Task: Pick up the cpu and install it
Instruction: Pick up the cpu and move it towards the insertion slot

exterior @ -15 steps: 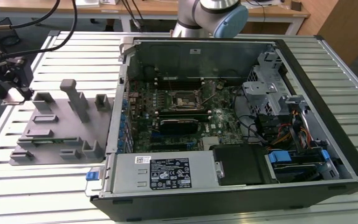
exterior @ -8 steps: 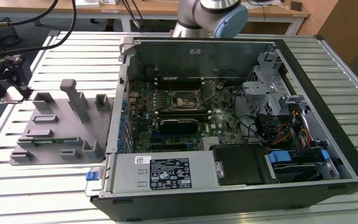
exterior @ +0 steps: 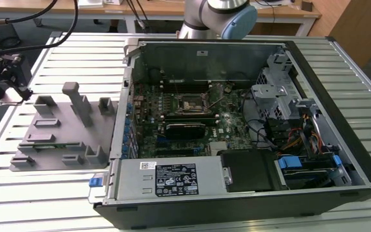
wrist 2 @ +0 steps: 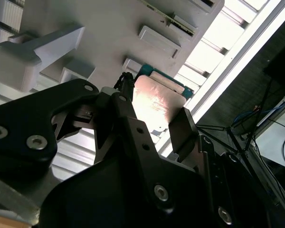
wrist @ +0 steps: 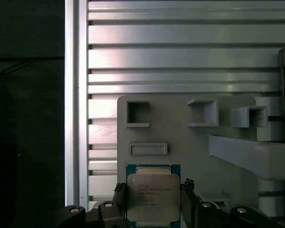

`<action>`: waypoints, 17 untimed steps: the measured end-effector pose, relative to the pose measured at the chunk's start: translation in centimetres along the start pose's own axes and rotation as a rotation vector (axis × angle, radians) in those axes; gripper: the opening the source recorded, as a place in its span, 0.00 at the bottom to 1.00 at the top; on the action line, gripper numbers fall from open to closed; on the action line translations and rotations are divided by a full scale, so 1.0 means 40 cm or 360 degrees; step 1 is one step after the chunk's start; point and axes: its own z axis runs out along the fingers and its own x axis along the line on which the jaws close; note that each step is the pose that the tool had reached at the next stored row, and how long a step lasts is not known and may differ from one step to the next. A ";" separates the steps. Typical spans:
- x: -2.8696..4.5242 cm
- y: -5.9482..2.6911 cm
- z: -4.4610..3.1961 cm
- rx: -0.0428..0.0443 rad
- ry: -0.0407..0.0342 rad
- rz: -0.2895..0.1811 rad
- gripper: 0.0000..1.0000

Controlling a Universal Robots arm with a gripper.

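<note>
The cpu [wrist: 153, 197], a flat square chip with a pale metal top and a green rim, sits between my gripper's [wrist: 153, 190] two dark fingers [wrist: 119, 194], which are shut on its opposite edges. In the second wrist view the cpu [wrist 2: 156, 100] shows its shiny top, with a finger [wrist 2: 183, 127] pressed against one side. In the exterior view the gripper [exterior: 11, 94] hangs at the table's far left, beside the grey fixture plate [exterior: 63, 130]. The black-and-metal socket frame [exterior: 192, 104] lies on the motherboard inside the open computer case [exterior: 314, 72], well to the exterior view's right of the gripper.
The grey fixture plate carries several raised blocks and pockets [wrist: 138, 113], and a narrow green circuit strip [exterior: 44, 141]. The slatted metal table [exterior: 44, 203] ends close to the gripper at the exterior view's left. The arm's base [exterior: 218, 17] stands behind the case. Cables and drive cages [exterior: 289, 121] crowd the case's right side.
</note>
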 end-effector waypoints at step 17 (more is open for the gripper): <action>0.002 0.002 -0.031 0.0000 -0.0004 0.0000 0.54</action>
